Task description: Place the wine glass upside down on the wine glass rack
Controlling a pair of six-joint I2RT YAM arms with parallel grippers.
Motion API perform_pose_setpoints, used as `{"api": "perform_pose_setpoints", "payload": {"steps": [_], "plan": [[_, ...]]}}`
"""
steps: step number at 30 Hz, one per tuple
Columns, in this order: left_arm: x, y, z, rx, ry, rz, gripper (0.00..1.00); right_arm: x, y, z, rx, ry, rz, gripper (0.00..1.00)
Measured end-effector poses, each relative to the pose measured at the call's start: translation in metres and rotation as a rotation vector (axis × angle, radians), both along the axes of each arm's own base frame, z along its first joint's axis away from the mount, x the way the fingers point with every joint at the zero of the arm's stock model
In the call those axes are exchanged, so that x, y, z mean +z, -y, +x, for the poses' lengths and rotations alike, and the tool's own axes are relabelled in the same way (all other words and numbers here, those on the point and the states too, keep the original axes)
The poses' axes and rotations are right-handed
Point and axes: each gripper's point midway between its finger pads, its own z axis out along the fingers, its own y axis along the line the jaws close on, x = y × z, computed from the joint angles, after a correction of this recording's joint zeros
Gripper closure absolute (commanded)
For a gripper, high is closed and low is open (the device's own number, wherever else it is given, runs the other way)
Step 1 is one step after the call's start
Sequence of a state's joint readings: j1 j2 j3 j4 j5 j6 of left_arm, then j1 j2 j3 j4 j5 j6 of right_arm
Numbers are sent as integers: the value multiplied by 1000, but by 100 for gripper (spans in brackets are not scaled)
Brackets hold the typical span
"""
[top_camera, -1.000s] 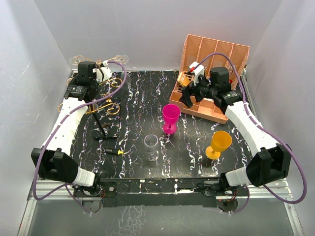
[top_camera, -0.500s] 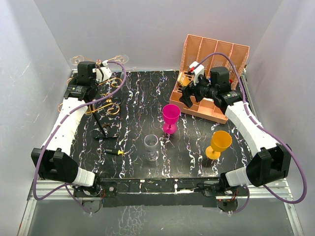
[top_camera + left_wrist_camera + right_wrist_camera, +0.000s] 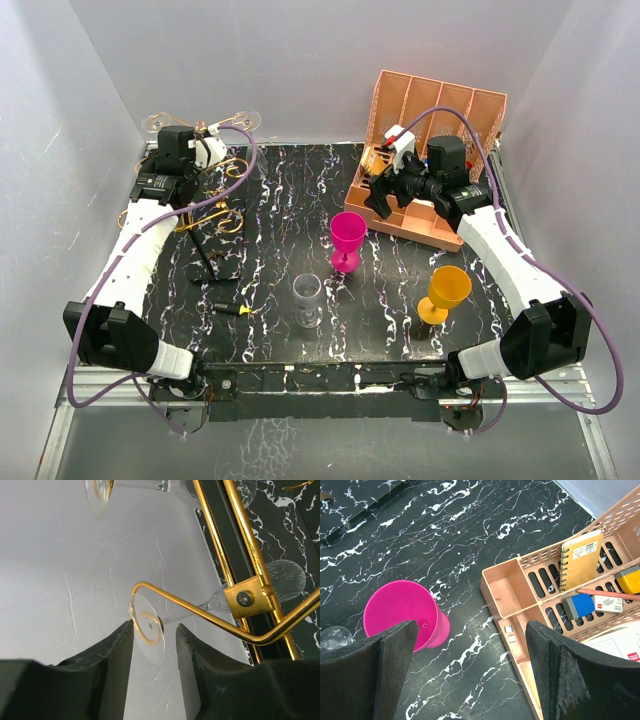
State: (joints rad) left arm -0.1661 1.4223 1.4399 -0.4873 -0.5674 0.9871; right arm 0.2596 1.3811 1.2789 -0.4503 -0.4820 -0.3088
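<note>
Glassware hangs in the wine glass rack (image 3: 200, 611), a thin gold wire stand with curled arms and a dark central post. The rack stands at the far left of the black, white-veined surface (image 3: 290, 200). The wine glass (image 3: 148, 628), clear with a ribbed bowl and a round foot, lies across one curved arm of the rack. Its stem passes behind the wire close to the foot, and its bowl shows beyond the rack's post and gold bracket. Whether the foot bears on the wire cannot be told.

The left end effector (image 3: 154, 626) is level with that foot, and the disc sits in the gap between its two dark fingers (image 3: 115, 670). The jaws are narrowly parted. The disc's rim lies at the edge of one finger, with a clear sliver of wall showing between the disc and the other. A second clear wine glass (image 3: 97, 495) of the same kind hangs farther along the rack, apart from the fingers.

The right end effector (image 3: 470, 625) hovers well to the right of the rack with its jaws spread wide and nothing between them. Below it are a magenta plastic goblet (image 3: 400, 612) and the near corner of a salmon-pink slotted organiser (image 3: 505, 587).
</note>
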Motion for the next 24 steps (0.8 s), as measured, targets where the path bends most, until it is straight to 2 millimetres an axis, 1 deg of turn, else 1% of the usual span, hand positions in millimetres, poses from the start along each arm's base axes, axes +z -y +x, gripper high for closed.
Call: {"api": "perform_pose_setpoints", "payload": {"steps": [5, 13, 18, 20, 24], "plan": [[2, 0, -2, -1, 5, -2, 54, 0, 0, 1, -1, 2, 1, 2], [12, 1, -9, -1, 41, -28, 38, 1, 0, 0, 7, 1, 8, 2], [10, 11, -10, -28, 37, -106, 32, 1, -1, -1, 14, 0, 11, 2], [16, 17, -9, -43, 54, -153, 31, 0, -2, -1, 17, -4, 13, 2], [28, 31, -7, -78, 94, -259, 28, -6, -5, -1, 33, -27, 17, 7]]}}
